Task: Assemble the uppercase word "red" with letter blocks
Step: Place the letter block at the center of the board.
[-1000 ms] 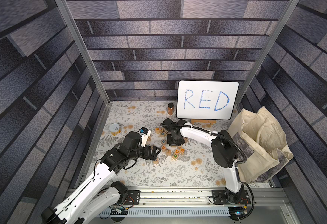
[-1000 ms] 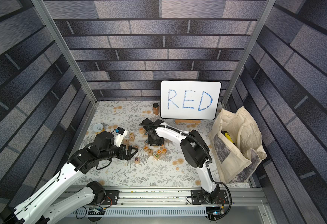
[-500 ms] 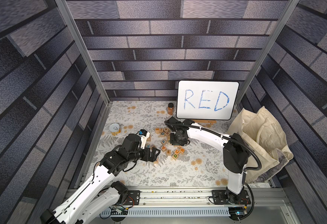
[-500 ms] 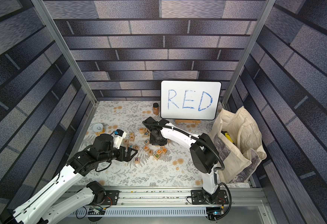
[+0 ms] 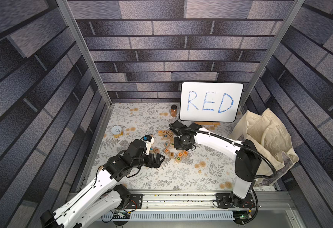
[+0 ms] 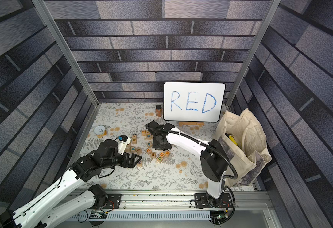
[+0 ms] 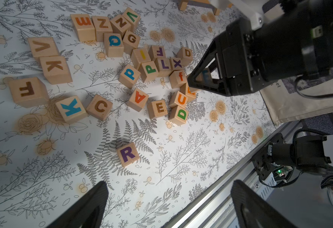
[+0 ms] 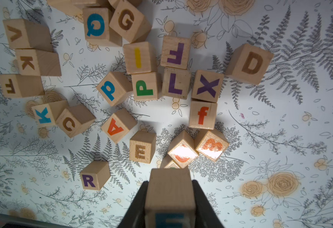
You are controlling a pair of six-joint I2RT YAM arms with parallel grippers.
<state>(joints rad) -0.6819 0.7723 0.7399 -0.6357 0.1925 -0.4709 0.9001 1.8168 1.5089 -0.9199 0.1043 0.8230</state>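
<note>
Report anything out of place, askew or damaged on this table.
Nothing spilled or broken. The letter blocks lie jumbled, faces turned every way; only the purple R block sits apart. The right gripper is shut on a blue-lettered block.

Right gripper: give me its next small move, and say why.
Probably carry the blue-lettered block, clamped in the right gripper above the pile, to the bare cloth beside the purple R block. R stands alone, clear of the pile, with nothing next to it yet.
</note>
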